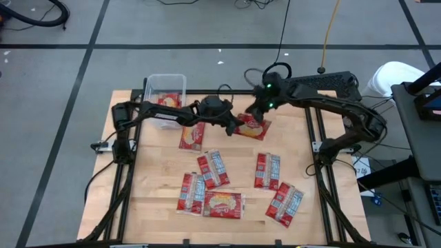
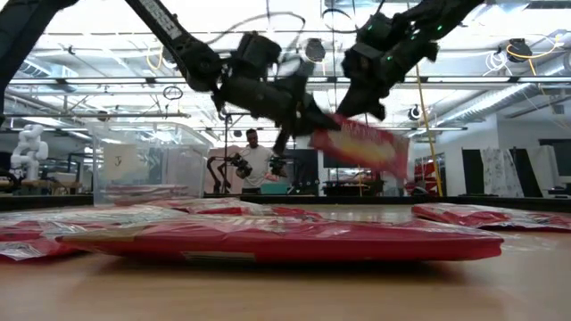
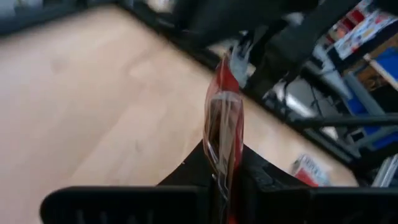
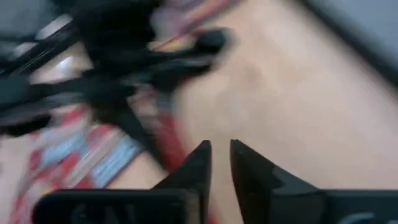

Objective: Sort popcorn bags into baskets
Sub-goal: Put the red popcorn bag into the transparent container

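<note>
One red popcorn bag hangs in the air over the table's far middle, held by my left gripper, which reaches in from the left and is shut on it. My right gripper stands just above and behind this bag; its fingers show a narrow gap with nothing between them. The clear basket stands at the far left corner with a red packet inside. Several more popcorn bags lie flat on the wood. My left gripper pinches the bag's left end between its two fingers, coming nearly level from the table's left. The bag stands edge-on between the fingers. It is lifted clear of the table and slopes down away from the gripper.
Flat bags lie at the table's middle and near side: one by the left arm, three near left, two right of middle. Both arms cross over the far half. A person stands in the room beyond.
</note>
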You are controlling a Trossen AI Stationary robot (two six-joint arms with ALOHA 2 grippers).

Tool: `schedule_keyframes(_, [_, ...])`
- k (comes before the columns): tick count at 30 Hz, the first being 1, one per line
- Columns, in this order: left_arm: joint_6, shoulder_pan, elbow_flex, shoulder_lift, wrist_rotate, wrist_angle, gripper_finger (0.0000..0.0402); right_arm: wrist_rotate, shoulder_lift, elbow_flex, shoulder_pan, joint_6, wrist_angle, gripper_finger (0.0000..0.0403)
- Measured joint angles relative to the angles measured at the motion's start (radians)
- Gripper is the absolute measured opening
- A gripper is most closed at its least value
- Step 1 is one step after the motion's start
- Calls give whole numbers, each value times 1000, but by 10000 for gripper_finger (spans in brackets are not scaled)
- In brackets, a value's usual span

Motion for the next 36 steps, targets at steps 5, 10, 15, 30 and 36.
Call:
schedule_keyframes(5, [2, 33, 0, -122, -83, -59, 24, 93, -133, 0, -45, 151, 82, 114])
schedule_keyframes(10, [-7, 59, 1, -255, -248, -60, 30, 70, -228, 0, -64, 267, 253, 153])
schedule_keyframes(15, [-49, 99, 0, -341, -350, -3, 28, 64, -248, 0, -43, 396, 427, 168])
schedule_keyframes(30, [-248, 107, 1, -369, -446, 410, 27, -32, -18, -2, 1, 741, 1024, 190])
schedule_keyframes(36, [-249, 80, 1, -369, -456, 419, 26, 16, 33, -2, -1, 808, 1185, 218])
